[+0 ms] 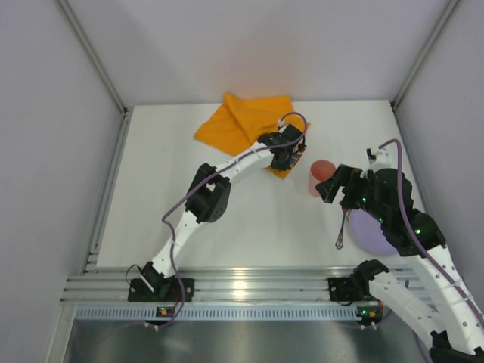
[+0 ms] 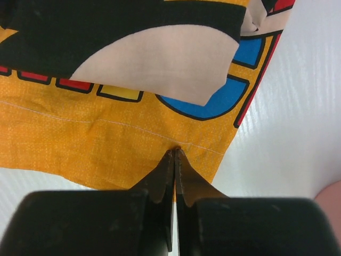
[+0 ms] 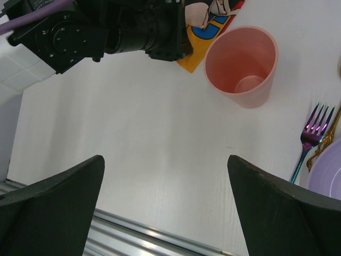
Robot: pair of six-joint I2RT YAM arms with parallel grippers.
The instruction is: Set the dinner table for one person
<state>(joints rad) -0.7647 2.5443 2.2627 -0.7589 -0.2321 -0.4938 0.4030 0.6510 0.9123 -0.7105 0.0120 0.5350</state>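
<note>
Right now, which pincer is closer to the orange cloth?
Left. The left pincer is pinching the edge of the orange cloth; the right pincer is open beside the pink cup, off the cloth.

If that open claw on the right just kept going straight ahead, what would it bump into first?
The right gripper would probably hit bare table, near the pink cup; depth is unclear.

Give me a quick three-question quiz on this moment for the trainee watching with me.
1. True or false: the left gripper is shut on the edge of the orange printed cloth placemat.
2. The pink plastic cup is: A) lying on its side, B) upright and empty, C) full of liquid.
3. Fill in: the right gripper is ___ (open or shut).
Key: 1 true; 2 B; 3 open.
</note>
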